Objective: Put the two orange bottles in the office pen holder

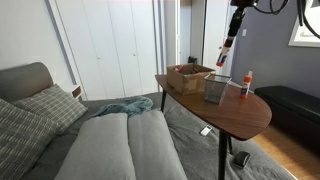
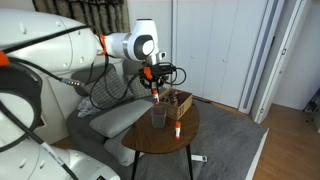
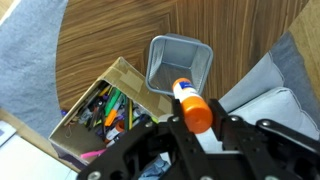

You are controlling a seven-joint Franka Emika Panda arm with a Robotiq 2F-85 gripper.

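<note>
Clamped snug in the black claw (image 3: 197, 130): one slim orange-capped bottle (image 3: 193, 105), hanging above the grey mesh pen holder (image 3: 165, 70). Could easily clip that thin wire rim if off-centre and tip the light box, or knock over the second bottle (image 1: 246, 82) standing just beside it on the smooth wooden table (image 1: 240, 118).

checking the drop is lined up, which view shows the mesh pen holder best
Wrist view: it looks down into the pen holder, showing its open mouth and inside. In both exterior views the pen holder is small, side-on.
</note>
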